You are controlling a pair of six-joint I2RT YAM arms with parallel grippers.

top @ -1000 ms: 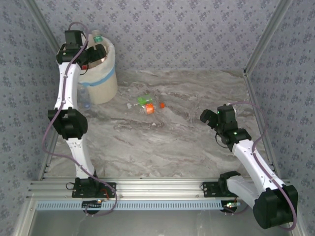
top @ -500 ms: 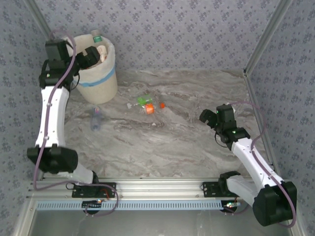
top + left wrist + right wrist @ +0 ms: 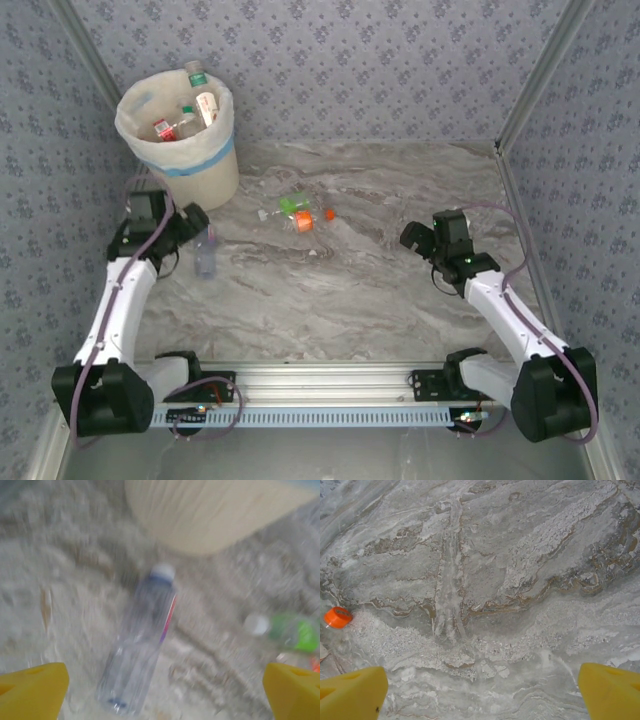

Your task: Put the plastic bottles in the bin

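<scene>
The right gripper (image 3: 482,690) is hanging wide open and empty over the marble table (image 3: 520,580). The left gripper (image 3: 162,692), equally spread and empty, is hovering above a clear bottle (image 3: 140,645). Two crushed bottles (image 3: 297,212) are lying mid-table. More bottles (image 3: 185,118) are sitting in the bin (image 3: 205,170).

bottle labels (image 3: 169,617) blurred, no lettering legible anywhere

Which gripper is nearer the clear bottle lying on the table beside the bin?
Left. The left gripper sits just left of the clear bottle, jaws open toward it; the right gripper is far off across the table, on the bottle's right.
</scene>
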